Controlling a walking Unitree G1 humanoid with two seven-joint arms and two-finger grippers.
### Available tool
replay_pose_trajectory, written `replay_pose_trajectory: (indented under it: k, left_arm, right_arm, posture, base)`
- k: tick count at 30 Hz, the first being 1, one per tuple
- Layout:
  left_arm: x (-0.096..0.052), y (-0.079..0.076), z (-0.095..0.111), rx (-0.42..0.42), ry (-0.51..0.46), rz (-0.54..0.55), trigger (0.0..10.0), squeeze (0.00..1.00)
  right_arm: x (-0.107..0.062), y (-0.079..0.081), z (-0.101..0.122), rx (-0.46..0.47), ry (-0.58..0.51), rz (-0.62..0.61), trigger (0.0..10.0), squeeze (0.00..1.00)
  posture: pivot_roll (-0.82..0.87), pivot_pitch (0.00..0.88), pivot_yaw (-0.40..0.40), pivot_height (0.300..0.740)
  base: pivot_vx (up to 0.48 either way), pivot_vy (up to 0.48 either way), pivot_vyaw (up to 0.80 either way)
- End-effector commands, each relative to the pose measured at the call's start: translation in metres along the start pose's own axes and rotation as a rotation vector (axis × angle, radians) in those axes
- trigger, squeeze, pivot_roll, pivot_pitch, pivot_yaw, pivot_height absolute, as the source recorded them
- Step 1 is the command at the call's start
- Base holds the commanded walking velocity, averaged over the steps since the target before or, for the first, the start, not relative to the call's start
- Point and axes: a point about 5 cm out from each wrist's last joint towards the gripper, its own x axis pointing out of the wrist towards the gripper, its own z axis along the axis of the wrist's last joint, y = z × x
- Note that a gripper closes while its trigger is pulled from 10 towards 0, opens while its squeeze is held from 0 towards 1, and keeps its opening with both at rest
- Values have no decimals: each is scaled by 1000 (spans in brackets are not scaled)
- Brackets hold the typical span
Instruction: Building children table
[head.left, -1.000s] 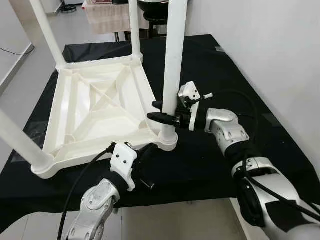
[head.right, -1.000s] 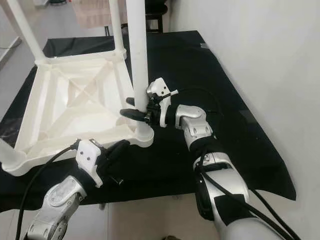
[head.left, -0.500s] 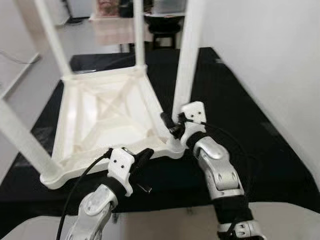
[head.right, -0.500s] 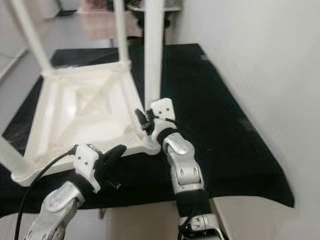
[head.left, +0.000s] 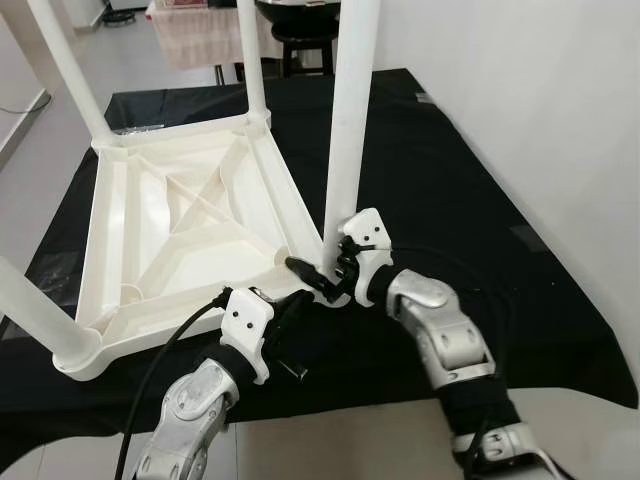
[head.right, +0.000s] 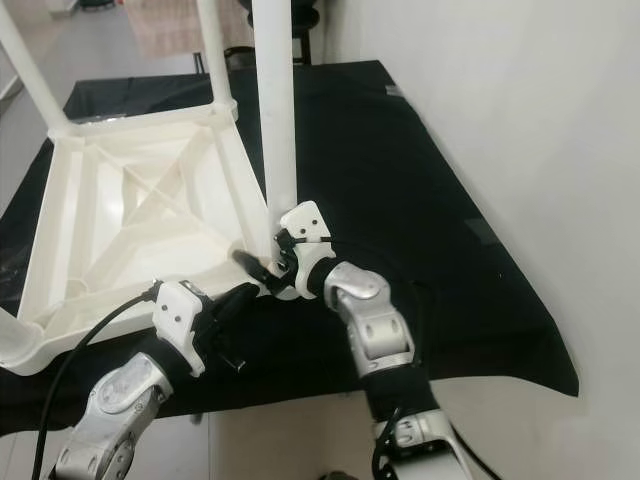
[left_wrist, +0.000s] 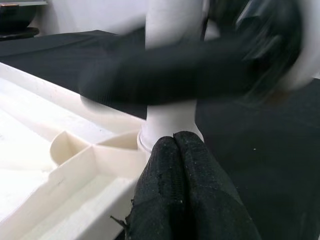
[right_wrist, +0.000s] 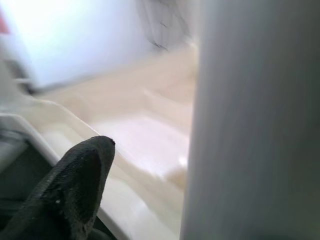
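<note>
Table (head.left: 190, 215) smooth white plastic, slight sheen; cloth (head.left: 440, 170) matt black fabric.

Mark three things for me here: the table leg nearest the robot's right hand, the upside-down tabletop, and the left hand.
table leg (head.left: 347, 120), left eye view, middle of the upright white shaft.
tabletop (head.left: 105, 240), left eye view, outer rim on the robot's left.
left hand (left_wrist: 182, 145), left wrist view, tips of its black fingers.

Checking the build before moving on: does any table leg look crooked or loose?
Nothing stands out. The upturned table lies on the black cloth, and the near leg stands upright in its corner socket, like the others. The right gripper is at its base.
</note>
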Motion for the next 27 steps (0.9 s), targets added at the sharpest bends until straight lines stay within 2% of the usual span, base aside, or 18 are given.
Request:
replay_pose_trajectory:
  k: [1,2,6,7,8,12,16,23,25,26,27]
  left_arm:
    - [-3,-1,-3,3,12,-2,10000,0]
    - [-3,-2,-3,5,11,-1,10000,0]
    - [-2,-2,-3,6,11,0,10000,0]
    - [-2,-3,-3,6,10,-1,10000,0]
    - [-2,-3,-3,6,9,-1,10000,0]
    - [-2,-3,-3,5,8,-1,10000,0]
    - [-1,-3,-2,8,6,1,10000,0]
    - [-1,-3,-2,10,6,3,10000,0]
    - [-1,-2,-2,9,6,3,10000,0]
    - [-1,-2,-2,9,6,3,10000,0]
    - [-2,-1,-2,9,6,4,10000,0]
  right_arm:
    - [8,14,11,-31,-55,168,10000,16]
    - [8,11,11,-72,-33,202,10000,0]
    - [9,2,9,-134,20,230,10000,0]
    - [10,-10,12,-150,57,260,4078,0]
    - [11,-15,13,-149,67,262,0,0]
    - [12,-24,11,-158,103,242,0,0]
    - [9,-36,-2,-153,177,184,0,0]
    - [0,-34,-16,-126,199,166,0,0]
    - [-10,-33,-29,-108,231,72,0,0]
    - [-10,-33,-29,-108,231,72,0,0]
    - [-14,-36,-39,-65,266,-130,0,0]
  posture:
    - [61,86,-41,740]
    - [62,86,-41,740]
    - [67,85,-45,740]
    - [66,89,-44,740]
    - [66,89,-44,740]
    - [66,89,-44,740]
    - [66,97,-47,740]
    - [60,105,-42,740]
    - [50,109,-47,740]
    - [50,109,-47,740]
    - [43,116,-46,740]
  base:
    - [0,0,0]
    - [0,0,0]
    - [0,0,0]
    - [0,0,0]
    - [0,0,0]
    - [0,0,0]
    - [0,0,0]
    - [0,0,0]
    - [0,0,0]
    - [0,0,0]
    - [0,0,0]
